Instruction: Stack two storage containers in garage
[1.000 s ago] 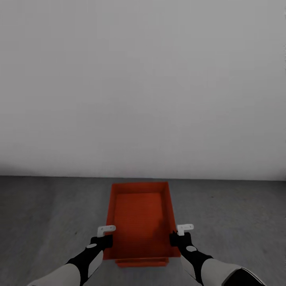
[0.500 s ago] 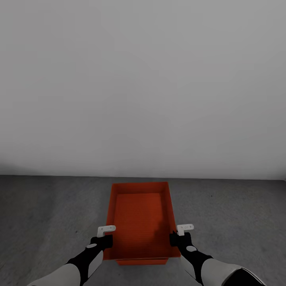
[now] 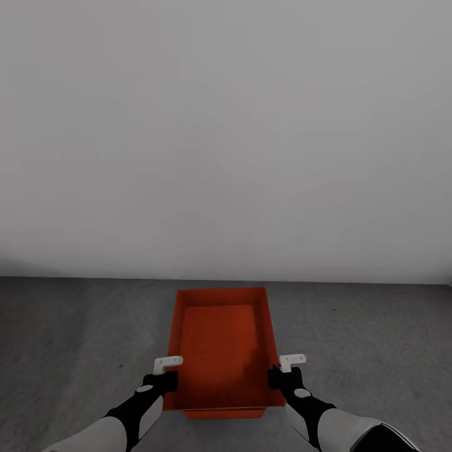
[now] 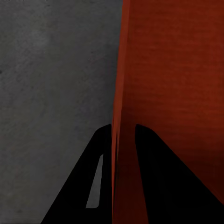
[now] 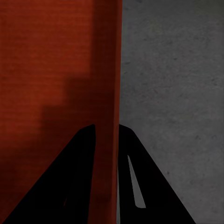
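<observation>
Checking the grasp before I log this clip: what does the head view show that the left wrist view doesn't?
Head view alone: the white-grey wall, the whole open container with a second orange-red edge below its near end, and both grippers, left gripper and right gripper, at its long walls.

Left wrist view alone: the dark fingers straddling the thin container wall, one inside, one outside.

Both: the orange-red container and the dark grey speckled floor.
</observation>
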Robot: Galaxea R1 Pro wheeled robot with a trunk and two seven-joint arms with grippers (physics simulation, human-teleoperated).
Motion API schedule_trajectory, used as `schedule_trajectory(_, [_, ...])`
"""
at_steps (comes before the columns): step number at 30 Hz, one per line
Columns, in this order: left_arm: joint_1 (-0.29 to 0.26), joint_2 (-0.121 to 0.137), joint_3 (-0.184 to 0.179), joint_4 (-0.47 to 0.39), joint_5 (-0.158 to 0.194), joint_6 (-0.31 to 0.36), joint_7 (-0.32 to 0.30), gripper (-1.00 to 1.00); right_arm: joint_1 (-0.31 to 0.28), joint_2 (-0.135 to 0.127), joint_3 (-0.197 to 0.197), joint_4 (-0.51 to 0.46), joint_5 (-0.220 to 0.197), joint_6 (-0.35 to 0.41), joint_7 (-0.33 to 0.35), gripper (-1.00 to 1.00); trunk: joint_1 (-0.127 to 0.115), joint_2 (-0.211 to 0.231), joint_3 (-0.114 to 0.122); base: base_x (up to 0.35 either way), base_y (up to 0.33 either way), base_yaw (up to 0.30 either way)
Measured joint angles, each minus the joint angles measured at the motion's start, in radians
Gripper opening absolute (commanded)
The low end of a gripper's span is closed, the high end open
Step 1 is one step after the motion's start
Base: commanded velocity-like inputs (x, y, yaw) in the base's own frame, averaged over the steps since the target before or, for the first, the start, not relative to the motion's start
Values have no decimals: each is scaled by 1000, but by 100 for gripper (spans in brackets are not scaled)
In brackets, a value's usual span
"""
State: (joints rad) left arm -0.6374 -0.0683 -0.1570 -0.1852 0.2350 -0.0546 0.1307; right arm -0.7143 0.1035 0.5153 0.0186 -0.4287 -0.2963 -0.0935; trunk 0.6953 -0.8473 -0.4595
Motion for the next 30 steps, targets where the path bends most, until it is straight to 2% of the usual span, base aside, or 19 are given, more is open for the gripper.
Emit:
schedule_trajectory(12, [0, 0, 0, 0, 0, 0, 0, -100, 0, 0, -3, 0, 4, 1, -1, -100, 0, 0, 0, 0, 0, -105])
schedule_trajectory(21, [0, 0, 0, 0, 0, 2, 0, -100, 0, 0, -3, 0, 5, 2, -1, -100, 0, 0, -1, 0, 0, -2])
schedule_trajectory(30, [0, 0, 0, 0, 0, 3, 0, -100, 0, 0, -4, 0, 5, 4, -1, -100, 0, 0, -12, 0, 0, 79])
